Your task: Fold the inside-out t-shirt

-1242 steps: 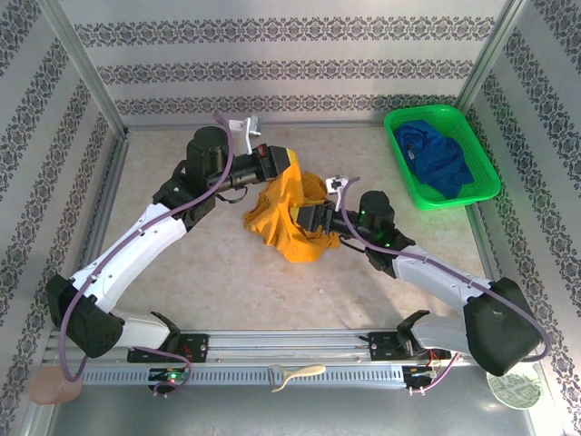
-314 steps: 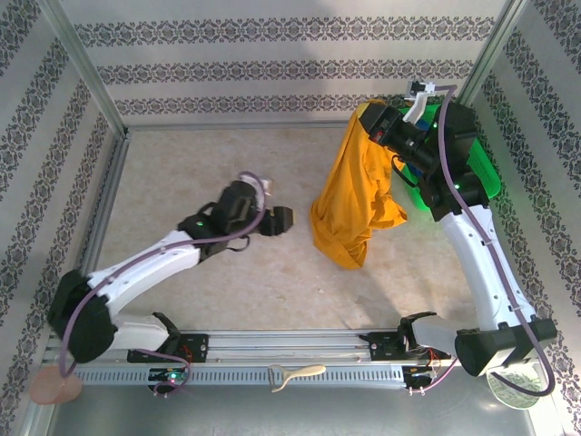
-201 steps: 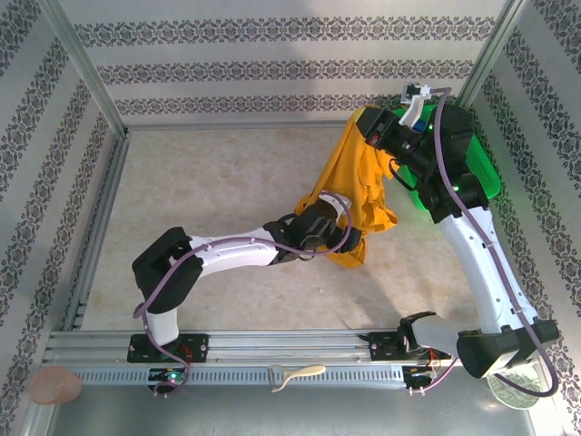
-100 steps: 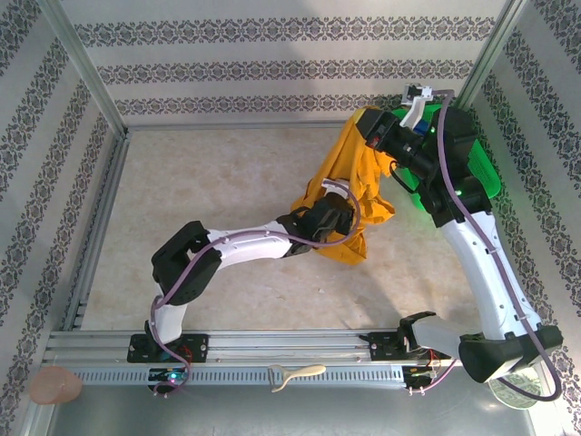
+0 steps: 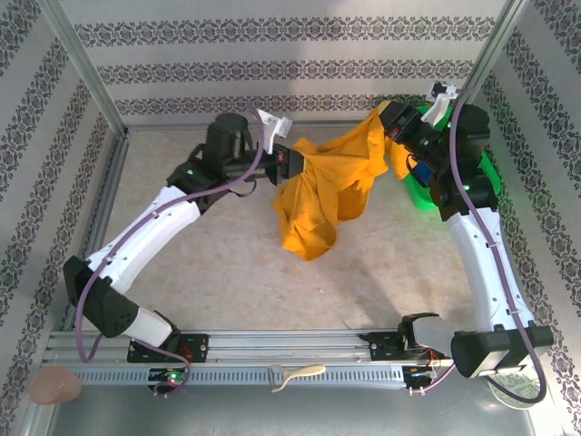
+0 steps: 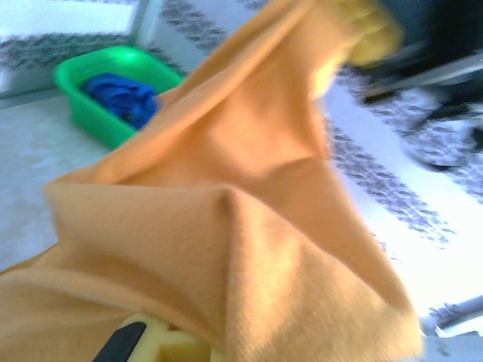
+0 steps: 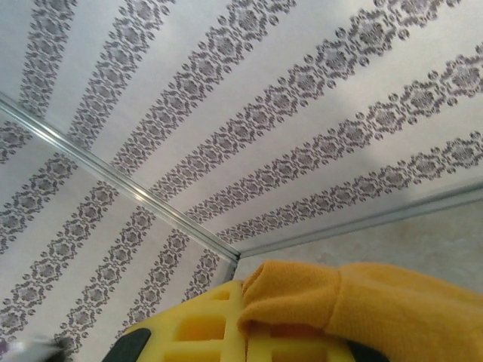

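T-shirt hangs stretched over the surface between the left gripper and right gripper, both sets of jaws clamped on its cloth. Half a second ago the left gripper held it lower, mid-surface; now it is raised toward the far left.

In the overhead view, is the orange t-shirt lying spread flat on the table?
No, the t-shirt hangs bunched between the left gripper and the right gripper, each shut on one end of it.

orange t-shirt draped over yellow fingers; green basket, blue garment inside
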Available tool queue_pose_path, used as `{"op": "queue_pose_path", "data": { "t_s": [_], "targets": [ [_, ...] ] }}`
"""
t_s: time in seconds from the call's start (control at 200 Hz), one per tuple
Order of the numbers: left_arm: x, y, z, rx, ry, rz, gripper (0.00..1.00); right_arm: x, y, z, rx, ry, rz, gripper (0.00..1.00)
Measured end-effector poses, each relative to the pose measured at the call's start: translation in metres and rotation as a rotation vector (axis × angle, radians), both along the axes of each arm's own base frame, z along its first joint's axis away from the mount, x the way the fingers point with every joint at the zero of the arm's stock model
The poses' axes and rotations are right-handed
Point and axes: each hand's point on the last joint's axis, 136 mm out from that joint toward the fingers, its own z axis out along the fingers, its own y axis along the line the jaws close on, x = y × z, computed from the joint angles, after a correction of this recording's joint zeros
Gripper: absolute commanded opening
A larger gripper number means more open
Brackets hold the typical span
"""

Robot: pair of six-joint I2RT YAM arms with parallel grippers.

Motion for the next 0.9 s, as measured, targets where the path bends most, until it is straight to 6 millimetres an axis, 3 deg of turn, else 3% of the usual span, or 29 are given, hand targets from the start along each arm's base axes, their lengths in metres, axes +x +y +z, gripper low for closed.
{"op": "queue_pose_path", "data": {
  "t_s": [0.085,0.165,0.205,0.305,0.36,0.41,0.465,0.545,0.619,0.684,0.779,0.899],
  "targets": [
    [-0.015,0.002,0.013,-0.004,0.002,-0.080,0.00,0.007,-0.002,-0.034,-0.004,0.056,-0.016,0.02],
    [-0.018,0.004,0.004,0.005,0.051,-0.123,0.00,0.019,-0.002,-0.082,-0.016,0.152,-0.022,0.45],
    [-0.014,0.003,-0.008,0.013,0.087,-0.131,0.00,0.026,-0.001,-0.108,-0.032,0.209,-0.021,0.55],
    [0.000,0.001,-0.059,0.041,0.223,-0.131,0.00,0.033,-0.001,-0.167,-0.089,0.334,-0.008,0.65],
    [0.006,0.000,-0.097,0.060,0.316,-0.121,0.00,0.022,-0.001,-0.192,-0.121,0.388,0.002,0.67],
    [0.011,0.000,-0.129,0.076,0.399,-0.107,0.00,0.005,-0.002,-0.204,-0.142,0.416,0.008,0.68],
    [0.014,0.000,-0.162,0.091,0.485,-0.093,0.00,-0.015,-0.001,-0.205,-0.163,0.408,0.023,0.68],
    [0.016,0.002,-0.189,0.093,0.563,-0.078,0.00,-0.051,0.009,-0.191,-0.186,0.335,0.066,0.69],
    [0.021,0.004,-0.191,0.077,0.579,-0.068,0.00,-0.086,0.033,-0.185,-0.212,0.259,0.152,0.69],
    [0.024,0.002,-0.184,0.051,0.563,-0.073,0.00,-0.114,0.057,-0.195,-0.238,0.233,0.246,0.69],
    [0.028,0.000,-0.174,0.027,0.541,-0.083,0.00,-0.142,0.084,-0.240,-0.309,0.291,0.358,0.68],
    [0.028,-0.002,-0.167,0.012,0.533,-0.096,0.00,-0.154,0.099,-0.299,-0.411,0.419,0.409,0.62]
  ]
}}
